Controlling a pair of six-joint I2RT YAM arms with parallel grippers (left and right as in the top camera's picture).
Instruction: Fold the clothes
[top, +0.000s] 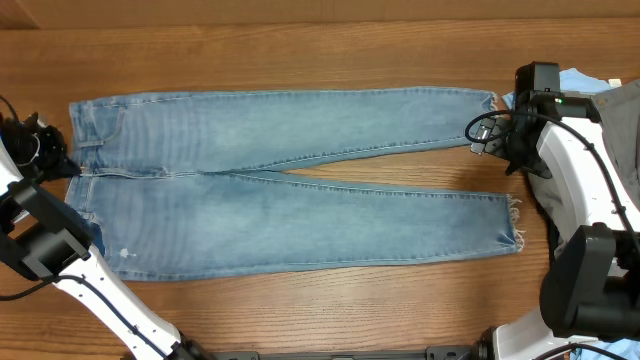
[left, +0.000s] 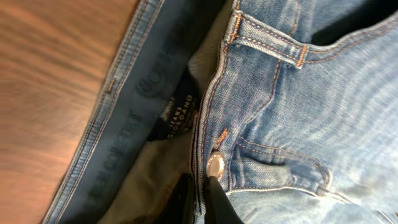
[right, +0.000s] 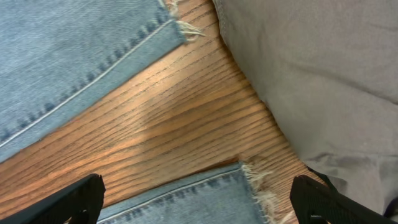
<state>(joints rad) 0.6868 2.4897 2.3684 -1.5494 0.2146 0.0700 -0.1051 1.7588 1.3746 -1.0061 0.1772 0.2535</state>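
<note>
The light-blue jeans (top: 290, 190) lie flat on the table, waist at the left, both legs running right to frayed hems. My left gripper (top: 58, 165) is at the waistband; in the left wrist view its fingers (left: 200, 202) are shut on the waistband edge just below the metal button (left: 215, 165). My right gripper (top: 490, 135) hovers between the two leg ends. In the right wrist view it is wide open (right: 199, 202) over one frayed hem (right: 255, 186), holding nothing. Grey trousers (right: 311, 74) lie just right of the hems.
The grey trousers (top: 625, 120) and a bright-blue garment (top: 578, 78) are piled at the table's right edge, partly behind the right arm. Bare wood (top: 400, 165) shows between the two jeans legs.
</note>
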